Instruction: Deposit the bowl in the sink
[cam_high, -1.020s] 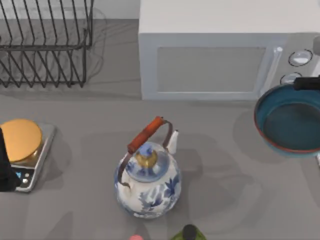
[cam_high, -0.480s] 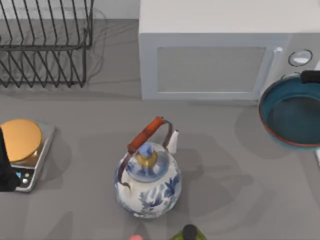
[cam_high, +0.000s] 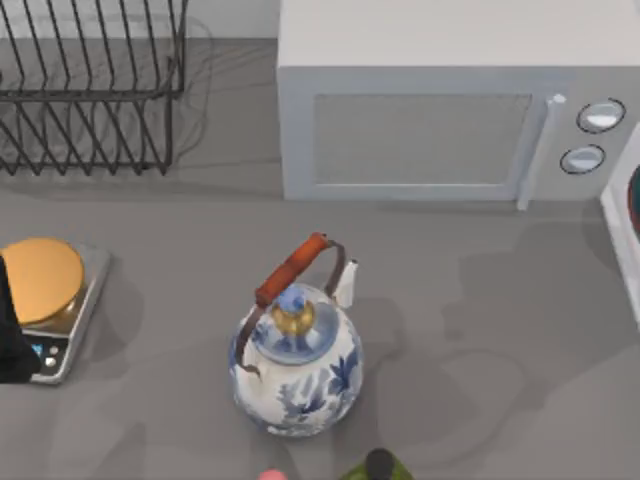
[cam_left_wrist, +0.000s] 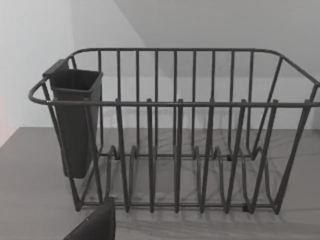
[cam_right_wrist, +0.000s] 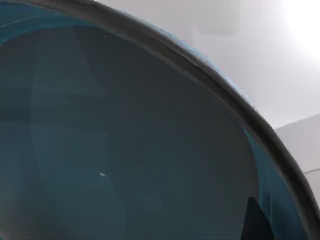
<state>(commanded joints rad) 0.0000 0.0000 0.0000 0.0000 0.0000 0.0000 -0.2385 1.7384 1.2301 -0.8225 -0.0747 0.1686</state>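
1. Bowl (cam_right_wrist: 125, 150) sits very close under the right wrist camera, teal inside with a dark rim arcing across. That closeness suggests the right arm carries it, but the fingers cannot be made out, so I cannot tell whether they are clamped on it.
2. In the top view just a sliver of the bowl (cam_high: 635, 195) shows at the far right edge, over the white sink (cam_high: 618, 235), whose pale rim runs down that edge beside the microwave (cam_high: 420, 100). Judgement: it is held there because the sink is the drop place; the deposit seems close but not confirmed done.
3. Bowl's look: smooth glazed interior, deep teal-blue, shallow curve, thin darker rim band. No contents seen.
4. Left arm is parked at the left edge of the table by the scale (cam_high: 45, 300). Its wrist camera faces the rack (cam_left_wrist: 175, 135), a dark wire dish rack with a cutlery cup at one end. Whether its fingers are parted or closed cannot be told.
5. Teapot (cam_high: 295, 360) stands mid-table, near side, well apart from the sink. It plays no part.
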